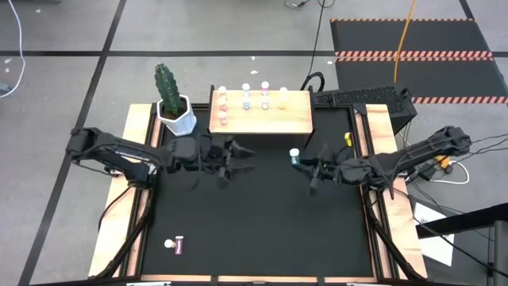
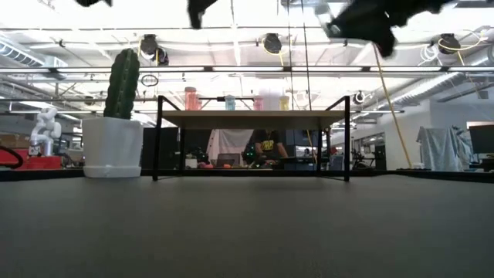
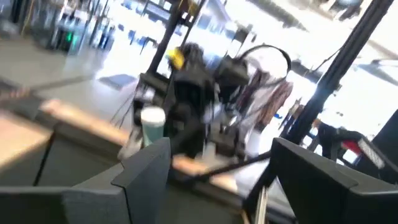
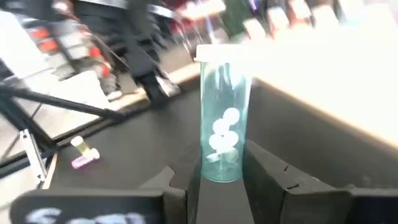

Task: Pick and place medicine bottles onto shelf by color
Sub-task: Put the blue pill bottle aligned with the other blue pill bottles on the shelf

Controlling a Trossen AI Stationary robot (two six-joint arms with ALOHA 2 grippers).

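Scene at the black worktop [image 1: 254,230], seen from beside the rig. The right gripper [image 4: 217,180] is clamped on the base of a translucent blue-green cylindrical medicine bottle with a white cap [image 4: 222,121]; white tablets show through its wall, and the bottle stands upright between the two dark fingers. From above, this bottle [image 1: 294,156] is carried in the air just off the right front corner of the light wooden flat-topped shelf on thin black legs [image 1: 274,119], not yet over it. The left gripper [image 1: 238,156] hovers near the shelf's left front corner with its fingers apart and nothing between them. Eight small white-capped bottles already stand on the shelf toward its far edge: three pink ones [image 1: 222,106] in the left column, two blue [image 1: 246,98], two more pink [image 1: 265,95] and one yellow [image 1: 283,97]. One purple bottle [image 1: 176,245] lies on its side on the worktop near the front left, well apart from both arms. A white pot holding a green cactus [image 1: 173,102] stands just beside the shelf's left end. Likely hazards, as a judgement: the grip is low on a tall bottle, so it may tilt or tip on release; a crowded descent could knock over neighbouring bottles; a misjudged column would break the colour sorting.
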